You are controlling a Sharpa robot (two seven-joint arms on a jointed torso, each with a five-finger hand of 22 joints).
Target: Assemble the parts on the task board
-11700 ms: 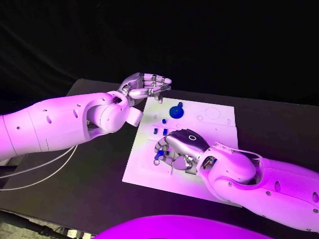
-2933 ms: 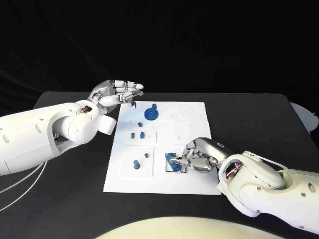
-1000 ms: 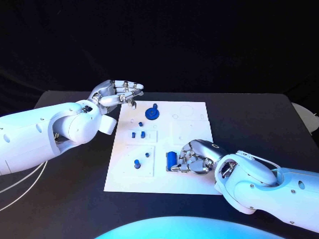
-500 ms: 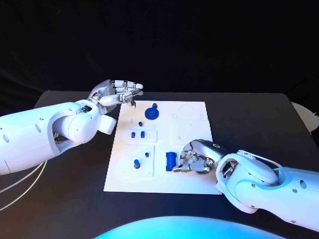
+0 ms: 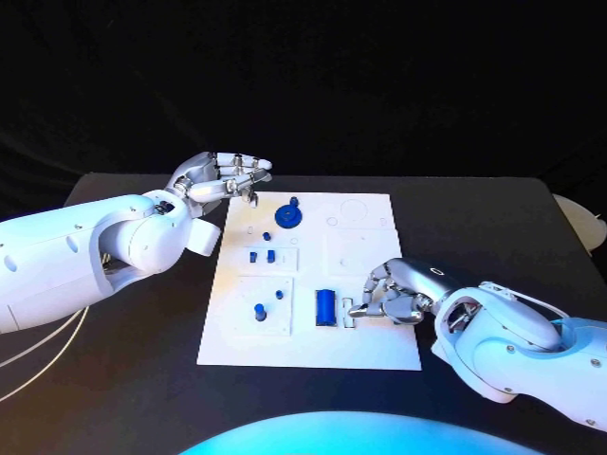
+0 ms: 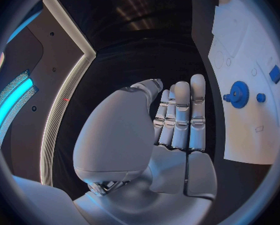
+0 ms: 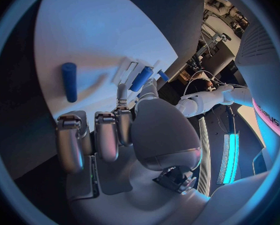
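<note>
The right hand (image 5: 402, 296) is moving over the near part of the white board (image 5: 365, 353), fingers curled in and nothing held that I can see. Just beside its fingertips, on the side toward the board's middle, lies a blue cylinder (image 5: 325, 307) in a shallow rectangular seat, its long axis running from the robot's near side to the far side, roughly across the direction in which the fingers point. In the right wrist view the same cylinder (image 7: 69, 81) lies flat on the board ahead of the fingers, apart from them. This hand is much the nearer one to it.

The left hand (image 5: 226, 176) hangs beyond the board's far corner, well apart from the cylinder, fingers loosely bent and spread, holding nothing.

Counted in the head view: one cylinder, one blue gear (image 5: 290, 216) standing nearest the left hand, one pair of small pegs (image 5: 263, 256) in the middle panel with one tiny blue piece just beyond them, and a small peg (image 5: 260, 312) beside the cylinder with another close by it. All sit on the one board, on the black worktop (image 5: 508, 227).

Any further pressing on the cylinder would likely fall to the right hand.
</note>
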